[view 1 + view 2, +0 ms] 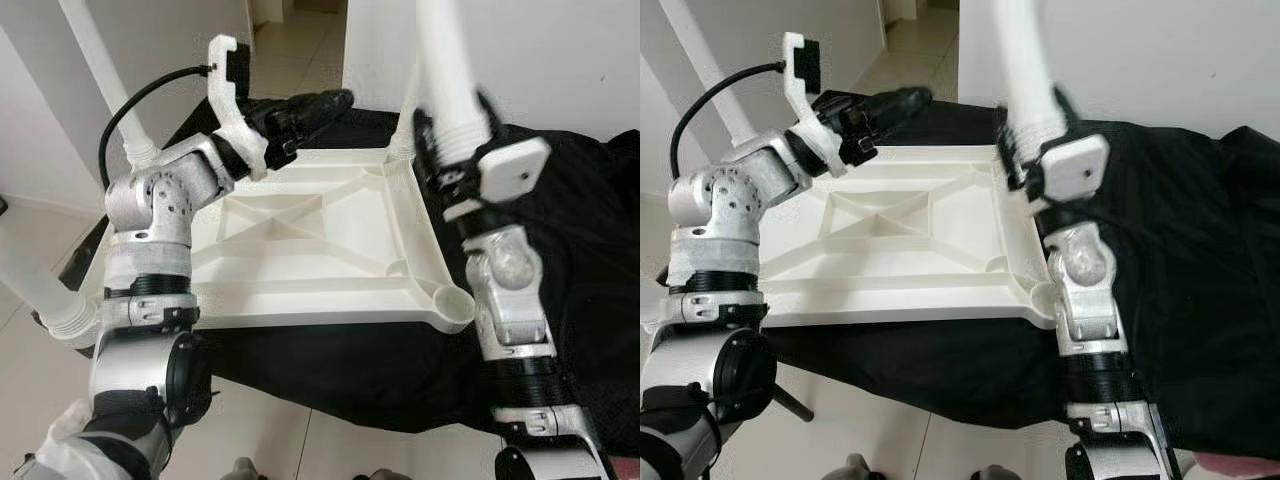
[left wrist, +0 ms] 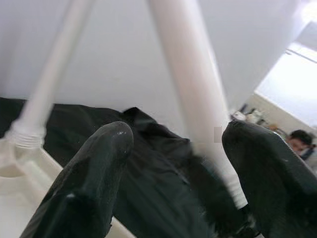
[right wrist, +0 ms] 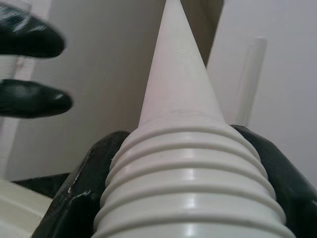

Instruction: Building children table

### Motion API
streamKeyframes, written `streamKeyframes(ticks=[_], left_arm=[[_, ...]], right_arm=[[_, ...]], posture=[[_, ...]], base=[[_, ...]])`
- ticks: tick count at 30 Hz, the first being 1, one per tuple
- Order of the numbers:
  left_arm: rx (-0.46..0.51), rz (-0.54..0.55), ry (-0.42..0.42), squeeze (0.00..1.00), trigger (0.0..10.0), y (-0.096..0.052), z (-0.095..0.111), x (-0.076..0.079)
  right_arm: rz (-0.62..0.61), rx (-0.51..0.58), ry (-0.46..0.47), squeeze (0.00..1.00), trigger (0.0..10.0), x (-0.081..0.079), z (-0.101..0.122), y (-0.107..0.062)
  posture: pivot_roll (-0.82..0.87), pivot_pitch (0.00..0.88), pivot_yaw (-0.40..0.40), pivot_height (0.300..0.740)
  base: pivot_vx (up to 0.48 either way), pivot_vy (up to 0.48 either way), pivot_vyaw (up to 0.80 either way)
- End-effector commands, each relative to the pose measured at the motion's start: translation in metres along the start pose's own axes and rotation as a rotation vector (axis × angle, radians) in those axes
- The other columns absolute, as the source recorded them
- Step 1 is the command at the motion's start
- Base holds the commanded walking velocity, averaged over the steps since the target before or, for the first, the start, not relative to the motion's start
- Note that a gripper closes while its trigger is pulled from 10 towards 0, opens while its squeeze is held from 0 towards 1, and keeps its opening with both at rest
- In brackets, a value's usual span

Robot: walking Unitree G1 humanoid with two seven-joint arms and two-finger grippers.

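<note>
No legible text or labels anywhere.

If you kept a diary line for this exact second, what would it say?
stage: fitting leg | right gripper: shut on threaded table leg | left gripper: open over upturned tabletop | near-right socket: empty

Glossy white plastic tabletop (image 1: 330, 250), ribbed leg (image 3: 190, 188)

A table on a pale tiled floor (image 1: 300, 440) carries a spread black cloth (image 1: 590, 300). On the cloth lies the white table top (image 1: 320, 260), upside down, its ribbed underside facing up, one corner reaching past the cloth's edge.
</note>
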State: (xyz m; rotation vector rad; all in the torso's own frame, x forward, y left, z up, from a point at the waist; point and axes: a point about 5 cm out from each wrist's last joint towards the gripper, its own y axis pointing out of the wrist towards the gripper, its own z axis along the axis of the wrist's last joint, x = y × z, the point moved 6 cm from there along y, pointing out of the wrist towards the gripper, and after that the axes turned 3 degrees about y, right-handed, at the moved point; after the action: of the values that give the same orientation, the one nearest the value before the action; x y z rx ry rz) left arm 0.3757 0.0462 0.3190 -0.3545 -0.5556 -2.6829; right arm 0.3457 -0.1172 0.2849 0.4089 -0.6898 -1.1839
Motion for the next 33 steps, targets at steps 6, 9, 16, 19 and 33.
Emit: streamKeyframes(ticks=[6, 9, 16, 19, 33], left_arm=[[-0.022, -0.237, -0.066, 0.0, 10.0, 0.009, -0.001, 0.023], [-0.014, -0.222, -0.097, 0.0, 10.0, 0.015, -0.003, 0.02], [-0.005, -0.175, -0.103, 0.0, 10.0, 0.028, -0.002, 0.01], [0.013, -0.122, -0.092, 0.0, 10.0, 0.033, 0.006, 0.0], [0.078, 0.073, -0.042, 0.0, 10.0, 0.036, 0.044, -0.032]], right_arm=[[0.101, -0.021, 0.017, 0.0, 10.0, -0.028, -0.003, -0.007], [0.139, -0.036, 0.023, 0.0, 10.0, -0.038, -0.006, -0.01], [0.173, -0.045, 0.009, 0.0, 10.0, -0.047, -0.007, -0.013], [0.185, -0.047, 0.008, 0.0, 10.0, -0.052, -0.007, -0.017], [0.197, -0.095, -0.001, 0.0, 10.0, -0.06, -0.017, -0.03]], posture=[[-0.08, 0.0, 0.016, 0.74], [-0.09, 0.0, 0.02, 0.74], [-0.08, 0.0, 0.017, 0.74], [-0.08, 0.0, 0.016, 0.74], [-0.09, 0.0, 0.026, 0.74]], base=[[0.0, 0.0, 0.0], [0.0, 0.0, 0.0], [0.0, 0.0, 0.0], [0.0, 0.0, 0.0], [0.0, 0.0, 0.0]])
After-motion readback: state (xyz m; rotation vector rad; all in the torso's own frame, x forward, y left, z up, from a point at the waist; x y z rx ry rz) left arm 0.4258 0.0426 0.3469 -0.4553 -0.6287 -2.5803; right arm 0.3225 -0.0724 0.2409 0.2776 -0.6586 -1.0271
